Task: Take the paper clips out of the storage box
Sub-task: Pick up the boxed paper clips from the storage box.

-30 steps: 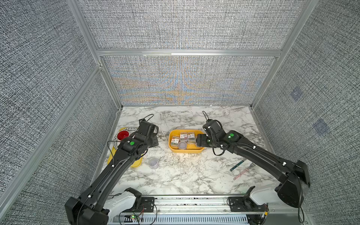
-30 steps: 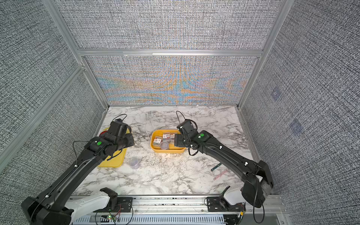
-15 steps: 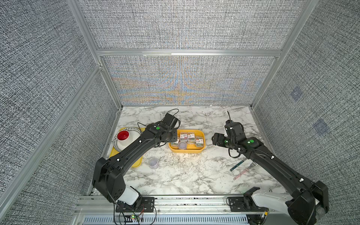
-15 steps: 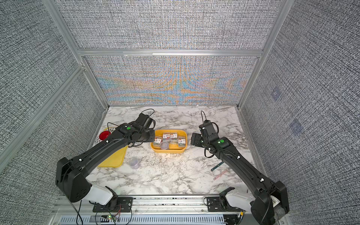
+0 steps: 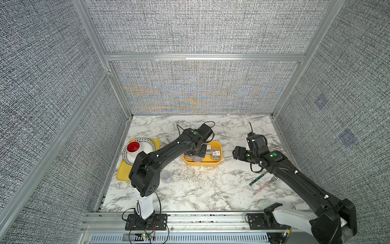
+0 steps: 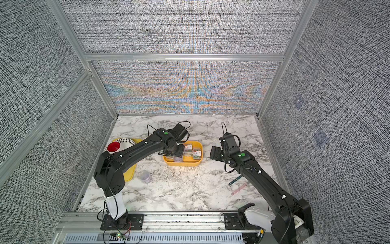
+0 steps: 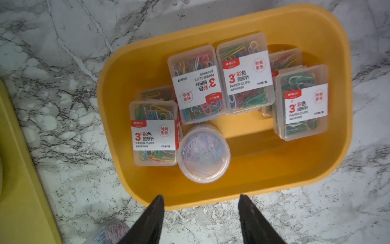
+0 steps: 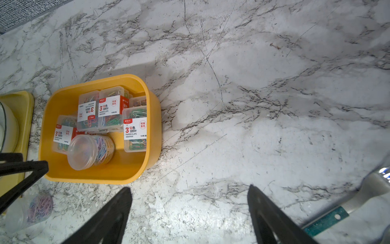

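The left gripper [image 7: 200, 196] hovers over one edge of the yellow storage box [image 7: 329, 147], fingers spread with nothing between them. Just beyond its fingertips, inside the box, lie the paper clips [image 7: 245, 71]: labelled clear cases, perhaps stacked two deep, and a round tub [image 7: 203, 153]. A second tub [image 5: 166, 177] stands outside on the marble table [image 5: 211, 190]. The right gripper [image 8: 190, 188], also spread and empty, hangs near the box over bare table.

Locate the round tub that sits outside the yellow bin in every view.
In a top view: round tub on marble between tray and bin.
In a top view: tub, same spot.
Left wrist: cut off at the edge, beside the left gripper.
Right wrist: on marble, outside the bin's corner.
Shared landmark: the yellow bin.
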Tool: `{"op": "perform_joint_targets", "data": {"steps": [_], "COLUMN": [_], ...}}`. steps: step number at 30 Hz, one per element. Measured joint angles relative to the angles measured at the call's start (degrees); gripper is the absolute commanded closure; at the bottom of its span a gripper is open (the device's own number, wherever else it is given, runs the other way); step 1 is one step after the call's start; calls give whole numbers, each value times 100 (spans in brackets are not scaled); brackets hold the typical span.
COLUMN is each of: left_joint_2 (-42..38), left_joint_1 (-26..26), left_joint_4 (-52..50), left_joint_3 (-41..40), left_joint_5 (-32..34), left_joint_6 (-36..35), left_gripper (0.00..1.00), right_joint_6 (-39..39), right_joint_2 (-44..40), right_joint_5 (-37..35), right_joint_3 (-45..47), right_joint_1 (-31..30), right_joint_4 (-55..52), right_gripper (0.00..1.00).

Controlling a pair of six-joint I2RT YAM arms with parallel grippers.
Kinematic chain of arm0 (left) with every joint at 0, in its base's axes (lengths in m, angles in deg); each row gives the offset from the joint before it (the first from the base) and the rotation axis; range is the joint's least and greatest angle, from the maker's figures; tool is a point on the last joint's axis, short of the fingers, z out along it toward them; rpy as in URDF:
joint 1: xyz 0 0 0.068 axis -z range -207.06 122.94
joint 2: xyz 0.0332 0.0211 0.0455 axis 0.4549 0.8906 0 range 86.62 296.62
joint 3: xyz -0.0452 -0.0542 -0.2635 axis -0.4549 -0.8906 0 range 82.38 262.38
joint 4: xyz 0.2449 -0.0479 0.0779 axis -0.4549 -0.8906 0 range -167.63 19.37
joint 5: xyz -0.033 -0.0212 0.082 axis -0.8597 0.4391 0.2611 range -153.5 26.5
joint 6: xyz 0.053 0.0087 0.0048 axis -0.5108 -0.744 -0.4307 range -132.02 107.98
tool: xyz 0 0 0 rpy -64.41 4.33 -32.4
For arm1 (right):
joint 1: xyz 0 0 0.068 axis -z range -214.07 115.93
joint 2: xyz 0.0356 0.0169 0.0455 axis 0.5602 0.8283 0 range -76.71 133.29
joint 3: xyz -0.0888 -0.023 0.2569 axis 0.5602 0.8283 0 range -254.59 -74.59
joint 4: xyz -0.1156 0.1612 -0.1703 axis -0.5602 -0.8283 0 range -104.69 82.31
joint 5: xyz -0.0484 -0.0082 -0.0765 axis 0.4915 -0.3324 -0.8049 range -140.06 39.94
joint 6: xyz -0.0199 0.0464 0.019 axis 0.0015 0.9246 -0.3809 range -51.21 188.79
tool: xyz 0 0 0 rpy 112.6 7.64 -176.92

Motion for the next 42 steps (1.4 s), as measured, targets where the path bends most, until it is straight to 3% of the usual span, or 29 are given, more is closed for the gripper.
{"op": "perform_joint_targets", "data": {"steps": [3,4,5,17,42], "left_joint_2": [195,243,306,997,1615], "left_joint_1": [15,17,24,33,33], "left_joint_4": [-142,-168,-197,-393,-704], "left_joint_3": [125,160,212,647,1104], "left_joint_5": [61,61,61,-52,116], "left_joint_6": [101,103,120,247,481], "left_gripper": [23,13,12,25,23], "right_joint_6": [-35,-35,-39,-76,-133], "right_joint_2": [-33,-44,-50,-197,-354], "right_joint_5": [22,22,22,92,238], "right_joint_3": [61,72,87,256,372], "right_joint_1": [35,42,63,223,376], "right_joint_4": [4,2,9,44,155], "right_gripper": [11,11,11,11,11]}}
